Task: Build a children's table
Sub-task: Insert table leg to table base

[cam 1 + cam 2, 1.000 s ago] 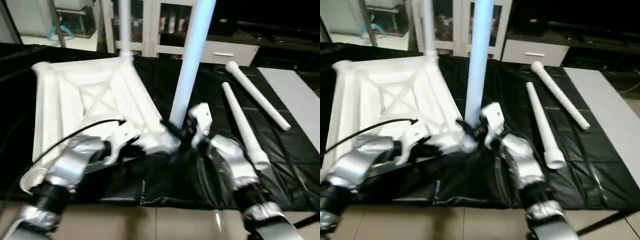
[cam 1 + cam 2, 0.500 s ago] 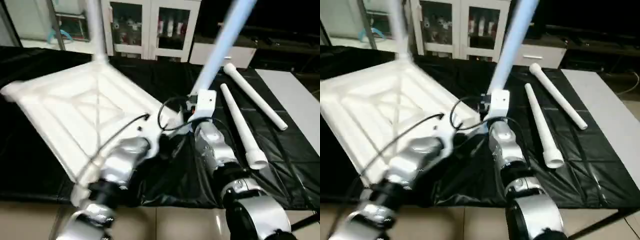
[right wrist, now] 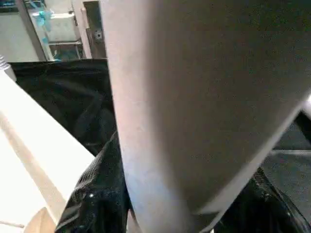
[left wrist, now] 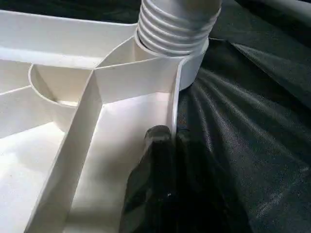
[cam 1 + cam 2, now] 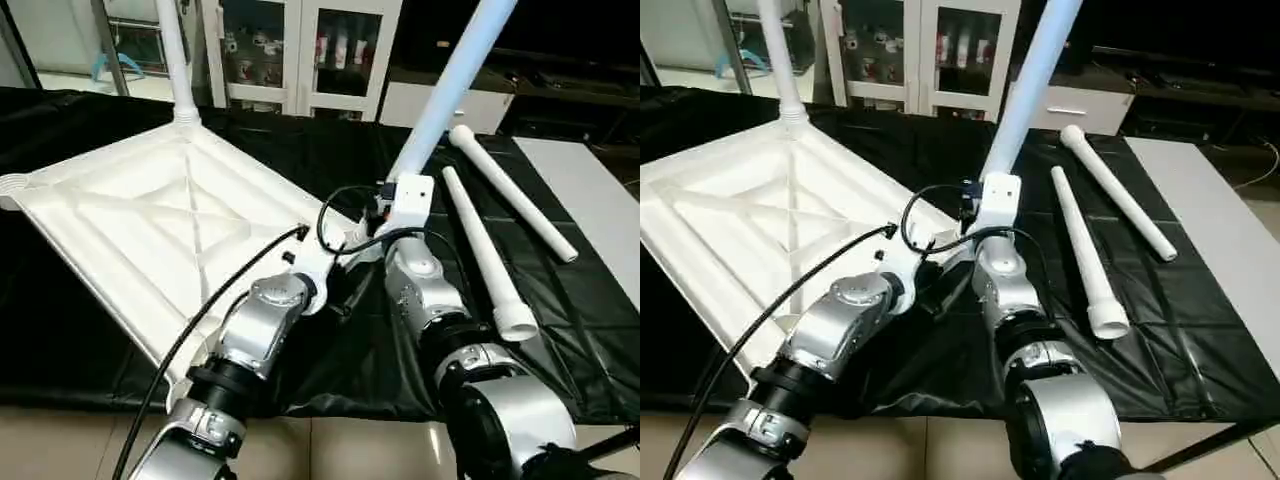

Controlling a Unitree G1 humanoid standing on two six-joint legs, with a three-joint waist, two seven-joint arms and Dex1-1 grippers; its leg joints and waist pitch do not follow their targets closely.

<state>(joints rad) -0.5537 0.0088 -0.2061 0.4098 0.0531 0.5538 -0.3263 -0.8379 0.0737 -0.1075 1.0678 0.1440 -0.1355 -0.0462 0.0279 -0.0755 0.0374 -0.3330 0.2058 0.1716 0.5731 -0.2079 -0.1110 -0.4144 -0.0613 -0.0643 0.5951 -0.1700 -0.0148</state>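
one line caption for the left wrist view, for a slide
Left end effector pinching the rim wall of the upturned table top, beside the corner socket where a leg's threaded end is seated.

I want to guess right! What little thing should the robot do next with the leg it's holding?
Probably twist the leg further into its corner socket. Some thread rings show above the socket and the leg leans. The right claw grips it near its base, and the left claw pinches the top's rim.
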